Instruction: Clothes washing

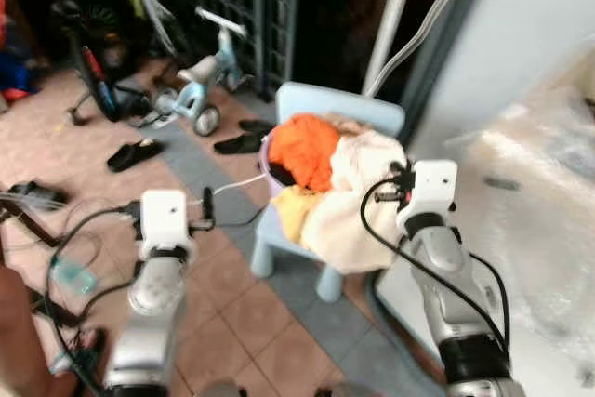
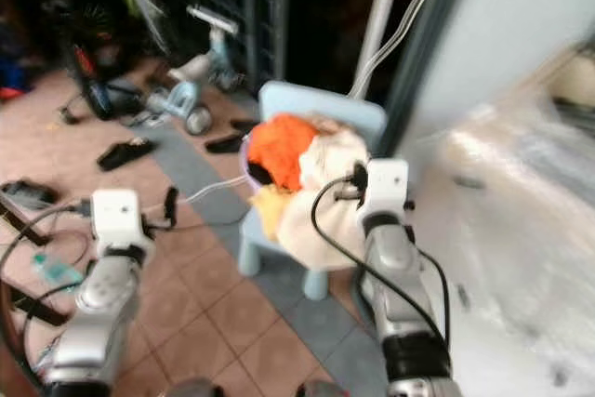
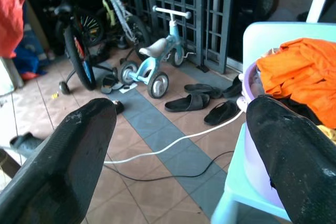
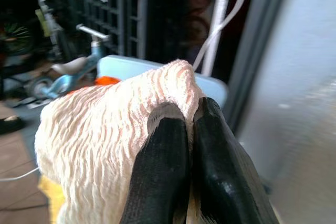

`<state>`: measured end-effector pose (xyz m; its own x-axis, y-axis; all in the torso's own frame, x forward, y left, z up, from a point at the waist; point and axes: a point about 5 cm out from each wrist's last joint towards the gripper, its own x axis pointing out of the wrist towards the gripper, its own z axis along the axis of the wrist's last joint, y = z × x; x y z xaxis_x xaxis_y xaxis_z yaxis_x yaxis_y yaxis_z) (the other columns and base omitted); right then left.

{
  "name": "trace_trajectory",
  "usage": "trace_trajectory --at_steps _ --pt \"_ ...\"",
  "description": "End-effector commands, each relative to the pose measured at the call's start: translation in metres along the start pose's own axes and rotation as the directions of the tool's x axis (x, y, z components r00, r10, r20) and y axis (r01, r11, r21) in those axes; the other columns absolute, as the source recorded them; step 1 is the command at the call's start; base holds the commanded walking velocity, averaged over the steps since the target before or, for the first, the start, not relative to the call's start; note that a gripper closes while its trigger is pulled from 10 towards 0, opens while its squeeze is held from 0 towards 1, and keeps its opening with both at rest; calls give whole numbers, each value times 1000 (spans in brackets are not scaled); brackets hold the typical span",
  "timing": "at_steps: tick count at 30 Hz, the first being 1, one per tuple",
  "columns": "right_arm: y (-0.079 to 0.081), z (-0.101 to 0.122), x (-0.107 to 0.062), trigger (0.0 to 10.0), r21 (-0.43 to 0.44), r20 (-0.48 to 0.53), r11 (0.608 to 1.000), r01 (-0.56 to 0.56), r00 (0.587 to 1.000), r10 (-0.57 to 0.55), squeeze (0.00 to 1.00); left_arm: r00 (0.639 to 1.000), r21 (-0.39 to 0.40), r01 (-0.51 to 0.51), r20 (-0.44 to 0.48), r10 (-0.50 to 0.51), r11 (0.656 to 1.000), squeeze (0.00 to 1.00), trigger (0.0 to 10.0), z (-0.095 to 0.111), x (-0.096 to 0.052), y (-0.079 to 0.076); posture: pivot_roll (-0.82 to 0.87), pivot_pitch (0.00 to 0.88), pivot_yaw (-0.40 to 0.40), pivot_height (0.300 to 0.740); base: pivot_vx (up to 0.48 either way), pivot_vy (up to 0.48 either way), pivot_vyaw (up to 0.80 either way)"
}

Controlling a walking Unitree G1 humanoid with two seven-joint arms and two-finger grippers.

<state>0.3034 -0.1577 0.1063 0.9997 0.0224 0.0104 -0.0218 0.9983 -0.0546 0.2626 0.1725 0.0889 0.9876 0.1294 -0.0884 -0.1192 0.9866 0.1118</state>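
White and wrapped in clear plastic, the big appliance body (image 1: pixel 539 183) stood on the robot's right, just beside the pale blue plastic child's chair (image 1: pixel 335 109). On that chair sat a lilac plastic basin (image 3: pixel 252 150) heaped with laundry, a bright orange garment (image 1: pixel 307 148) uppermost and a yellow cloth (image 1: pixel 290 211) lower down. The cream ribbed knit cloth (image 4: pixel 110 135) draped from the heap toward the right arm, its long fall hanging down past the chair's seat. The right gripper (image 4: pixel 184 124) had its 2 black fingers pressed together, pinching a fold of that cloth at its top. The left gripper (image 3: pixel 178 145) hung over the tiled floor to the left of the chair, fingers wide apart, holding nothing. Judging by this, the right arm was the nearer one, and the cloth would travel rightward, away from the basin toward the white appliance.
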Motion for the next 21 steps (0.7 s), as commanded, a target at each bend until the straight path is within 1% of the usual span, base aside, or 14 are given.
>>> trace_trajectory --at_steps 1,2,5,7,10,11,13,16,18,21 --pt "-10 -10 -6 10000 -23 -29 999 44 999 -44 0 1000 -14 9 -5 -9 1000 0 10000 -3 -2 0 -17 0 -5 740 0 0 -800" --pt "-9 -16 -11 10000 -27 -42 999 45 998 -46 0 1000 -22 13 -11 -13 1000 0 10000 -4 -4 3 -33 0 5 740 0 0 -800" --pt "-4 -21 -19 10000 -16 -53 998 55 997 -56 0 999 -44 9 -34 -11 999 0 10000 -9 -8 5 -65 0 48 740 0 0 -800" --pt "0 -23 -22 10000 -12 -46 999 46 998 -47 0 998 -57 13 -54 -16 998 0 10000 -14 -10 8 -82 0 95 740 0 0 -800" --pt "-4 -26 -23 10000 22 -45 997 76 996 -75 0 998 -65 13 -60 -17 998 0 10000 -16 -10 9 -85 0 110 740 0 0 -800" --pt "-12 -37 -24 10000 55 -90 990 129 988 -124 0 997 -74 21 -68 -26 997 0 10000 -18 -9 7 -60 0 109 740 0 0 -800" --pt "-13 -40 -23 10000 62 -108 988 145 985 -138 0 997 -73 30 -69 -35 997 0 10000 -19 -7 5 -62 0 110 740 0 0 -800" --pt "-4 -20 -13 10000 25 -18 998 60 998 -59 0 998 -76 41 -44 -44 996 0 10000 -12 -2 5 -70 0 93 740 0 0 -800" --pt "-1 -14 -11 10000 20 2 999 41 999 -41 0 998 -71 48 -35 -51 996 0 10000 -12 -1 6 -66 0 79 740 0 0 -800" --pt "1 -13 -10 10000 17 8 1000 22 1000 -22 0 997 -83 66 -31 -68 994 0 10000 -10 -1 5 -56 0 67 740 0 0 -800"
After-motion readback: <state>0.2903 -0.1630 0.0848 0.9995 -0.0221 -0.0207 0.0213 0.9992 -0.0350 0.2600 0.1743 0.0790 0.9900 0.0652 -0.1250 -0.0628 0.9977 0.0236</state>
